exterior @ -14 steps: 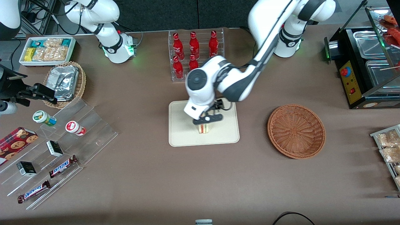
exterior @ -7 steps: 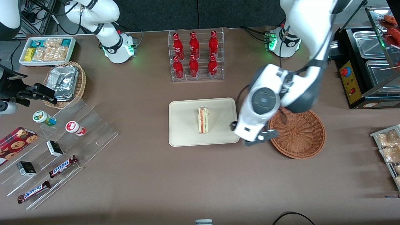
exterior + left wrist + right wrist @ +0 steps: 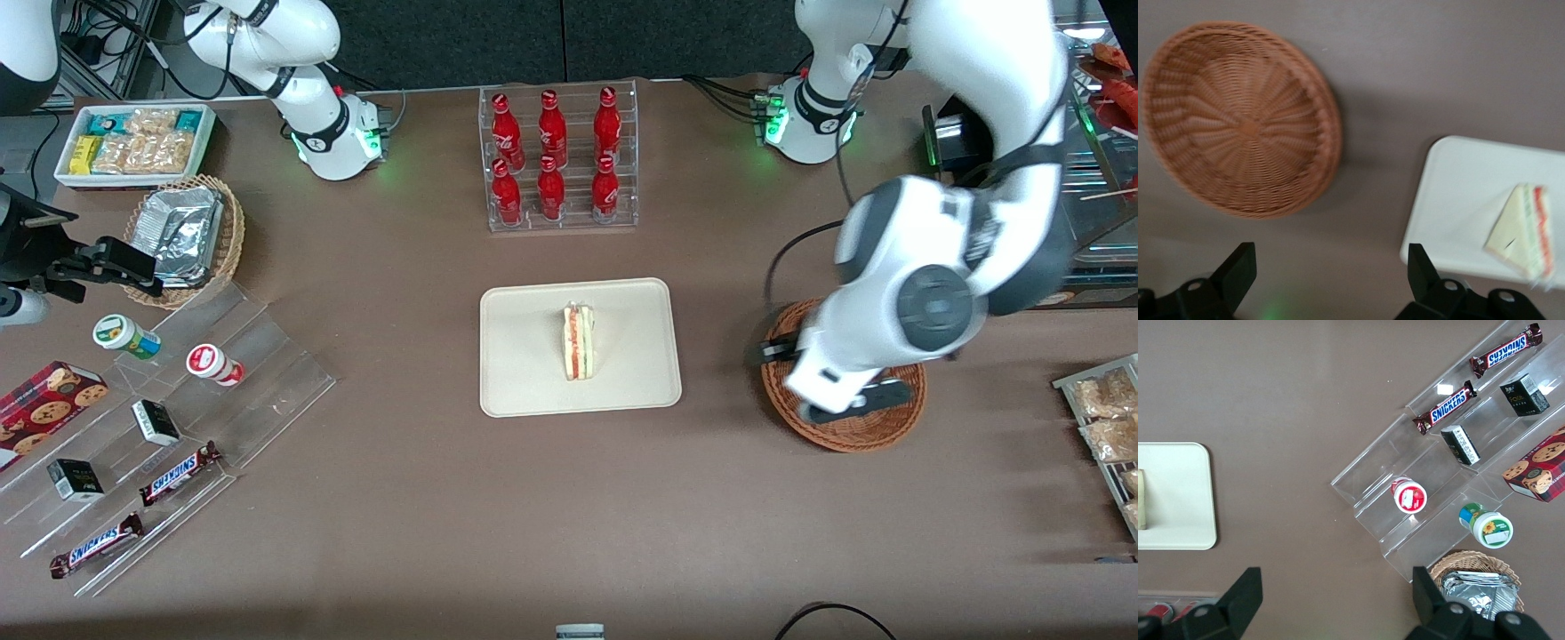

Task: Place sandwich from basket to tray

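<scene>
The working left arm's black two-finger claw (image 3: pixel 845 404) hangs over the round, shallow reddish-brown woven wicker basket (image 3: pixel 867 432), at the right of the front view. Its two black fingers (image 3: pixel 1237 270) are spread wide apart with nothing between them. The white and grey wrist housing covers most of the basket from the front camera, leaving only the rim nearest that camera and a sliver of the upper rim showing. In the left wrist view the basket (image 3: pixel 1238 120) is seen whole, and nothing lies in it.

Toward the centre of the front view, well apart from the claw, lies the flat cream-beige rectangular plastic tray with rounded corners (image 3: pixel 524 373). The small triangular sandwich wedge of pale bread (image 3: pixel 579 342) rests near the middle of the tray, its red-orange and green filling stripe facing up. The wrist view also shows the sandwich (image 3: pixel 1525 230) on the tray (image 3: pixel 1458 193), beside the basket with bare brown table (image 3: pixel 622 516) between them.

Above the tray in the front view stands a clear acrylic rack of red bottles (image 3: pixel 556 156). At the left of that frame sit a lighter tan wicker basket of silver foil packs (image 3: pixel 185 233), a white bin of snack packets (image 3: pixel 133 142) and clear acrylic steps with small goods (image 3: pixel 160 427).
</scene>
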Controlling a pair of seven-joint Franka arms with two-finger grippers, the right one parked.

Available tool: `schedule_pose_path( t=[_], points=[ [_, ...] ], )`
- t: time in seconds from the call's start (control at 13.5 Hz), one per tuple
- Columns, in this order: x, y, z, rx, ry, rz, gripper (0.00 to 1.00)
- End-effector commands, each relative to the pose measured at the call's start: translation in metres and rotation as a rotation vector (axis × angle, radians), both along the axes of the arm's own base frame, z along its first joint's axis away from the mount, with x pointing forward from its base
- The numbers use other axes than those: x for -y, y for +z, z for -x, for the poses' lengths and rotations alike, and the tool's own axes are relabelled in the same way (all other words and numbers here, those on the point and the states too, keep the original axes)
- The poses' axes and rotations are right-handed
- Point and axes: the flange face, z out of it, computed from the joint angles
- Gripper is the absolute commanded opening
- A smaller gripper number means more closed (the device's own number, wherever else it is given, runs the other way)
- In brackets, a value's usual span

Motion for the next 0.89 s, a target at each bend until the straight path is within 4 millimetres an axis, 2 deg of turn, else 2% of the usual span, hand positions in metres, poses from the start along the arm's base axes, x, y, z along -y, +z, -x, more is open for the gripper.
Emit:
schedule_pose_path(
  t=[0.0, 0.15, 0.22, 0.44, 0.59, 0.81],
  points=[
    [-0.054, 0.040, 0.037, -0.043, -0.113, 0.044, 1.00],
    [-0.090, 0.061, 0.047, -0.074, -0.148, 0.061, 1.00],
    [-0.100, 0.070, 0.052, -0.074, -0.158, 0.065, 1.00],
    [-0.118, 0.103, 0.072, -0.071, -0.150, 0.046, 1.00],
    [-0.122, 0.126, 0.089, -0.057, -0.142, 0.035, 1.00],
    [-0.129, 0.147, 0.110, -0.065, -0.147, -0.025, 1.00]
  ],
)
